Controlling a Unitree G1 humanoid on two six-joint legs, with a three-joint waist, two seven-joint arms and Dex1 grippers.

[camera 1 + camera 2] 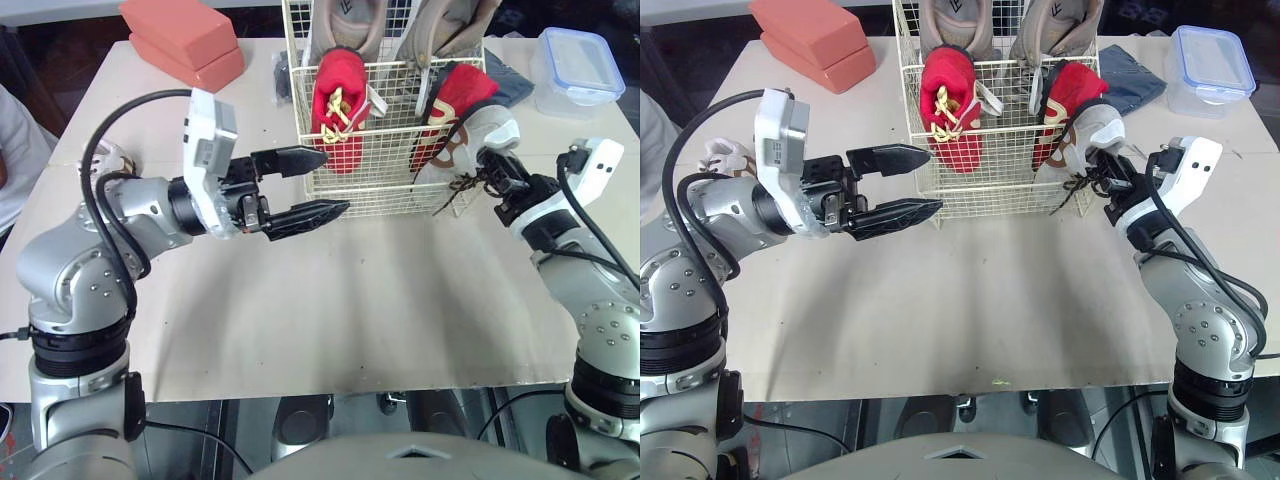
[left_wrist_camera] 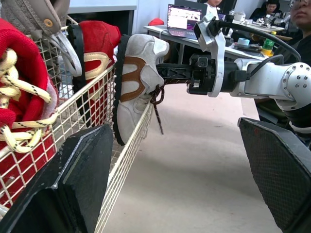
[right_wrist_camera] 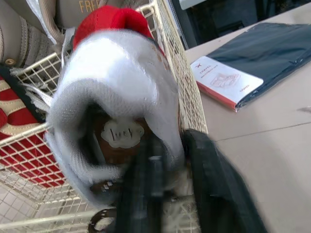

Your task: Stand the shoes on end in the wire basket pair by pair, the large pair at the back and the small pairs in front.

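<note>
The grey shoe was pinched at its opening by the right gripper, whose black fingers were closed over the collar, one seemingly inside and one out, with the laces dangling below. It stood toe-down at the front right corner of the wire basket, sole against a red shoe. Whether it sat inside the wire or just over the rim was unclear. It looked light, soft in the suede upper and stiff in the sole, so the collar seemed a fair hold, though apt to twist. The left gripper hung wide open and empty just before the basket's front. Another red shoe stood front left, the large beige pair behind. Beyond lay the pale tabletop with pink blocks, a plastic box and dark folded cloth — and an office behind, with a laptop open.
</note>
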